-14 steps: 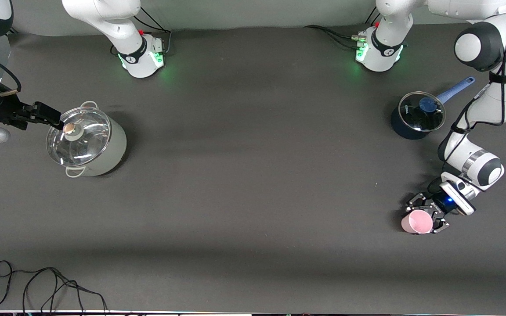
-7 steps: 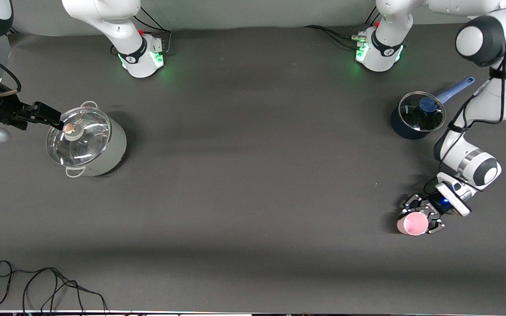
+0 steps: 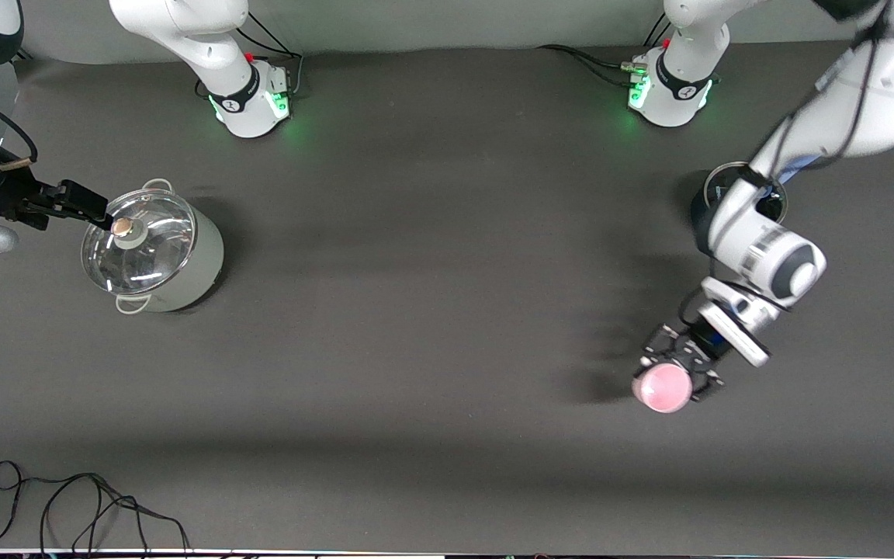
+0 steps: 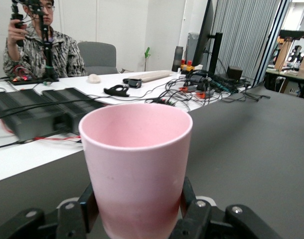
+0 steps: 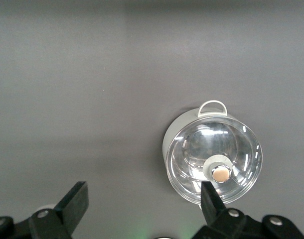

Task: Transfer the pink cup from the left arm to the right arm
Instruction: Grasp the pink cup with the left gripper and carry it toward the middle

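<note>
The pink cup (image 3: 662, 387) is held upright, off the table, over the dark mat toward the left arm's end. My left gripper (image 3: 673, 377) is shut on it, its black claw fingers pressed against the lower wall on both sides. In the left wrist view the pink cup (image 4: 137, 159) fills the middle, with the left gripper (image 4: 137, 211) clamped round its base. My right gripper (image 3: 78, 205) waits open over the right arm's end of the table, beside the pot's lid. In the right wrist view the right gripper (image 5: 143, 199) holds nothing.
A pale pot with a glass lid (image 3: 154, 250) stands toward the right arm's end, and the same pot (image 5: 212, 154) shows in the right wrist view. A dark blue saucepan (image 3: 701, 208) is mostly hidden under the left arm. A black cable (image 3: 74, 497) lies near the front edge.
The left arm has lifted the pink cup and carried it toward the middle of the table, and now covers the blue saucepan. The right arm has not moved.
</note>
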Available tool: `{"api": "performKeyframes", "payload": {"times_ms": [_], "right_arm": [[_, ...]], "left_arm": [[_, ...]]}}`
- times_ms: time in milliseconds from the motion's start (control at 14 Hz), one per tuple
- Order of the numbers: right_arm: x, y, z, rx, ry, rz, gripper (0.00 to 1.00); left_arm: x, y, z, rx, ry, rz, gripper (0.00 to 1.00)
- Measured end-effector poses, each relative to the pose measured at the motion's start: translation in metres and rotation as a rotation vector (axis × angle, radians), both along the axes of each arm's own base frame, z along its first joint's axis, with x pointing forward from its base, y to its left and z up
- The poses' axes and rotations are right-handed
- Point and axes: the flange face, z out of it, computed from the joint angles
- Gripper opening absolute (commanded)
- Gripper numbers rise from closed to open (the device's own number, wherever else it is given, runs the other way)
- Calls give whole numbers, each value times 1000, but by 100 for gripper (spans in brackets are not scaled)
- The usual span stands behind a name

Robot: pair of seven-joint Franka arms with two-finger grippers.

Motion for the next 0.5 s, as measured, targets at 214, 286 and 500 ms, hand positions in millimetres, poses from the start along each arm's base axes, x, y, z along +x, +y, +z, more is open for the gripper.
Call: {"api": "performKeyframes", "payload": {"times_ms": [214, 286, 500], "right_arm": [[0, 0, 0, 0, 0, 0, 100], [0, 0, 0, 0, 0, -5, 100], [-1, 5, 0, 34, 7, -123, 100]], "left_arm": [[-41, -91, 52, -9, 53, -20, 42], [-55, -120, 67, -10, 65, -40, 42], [-91, -186, 107, 0, 73, -108, 42]]}}
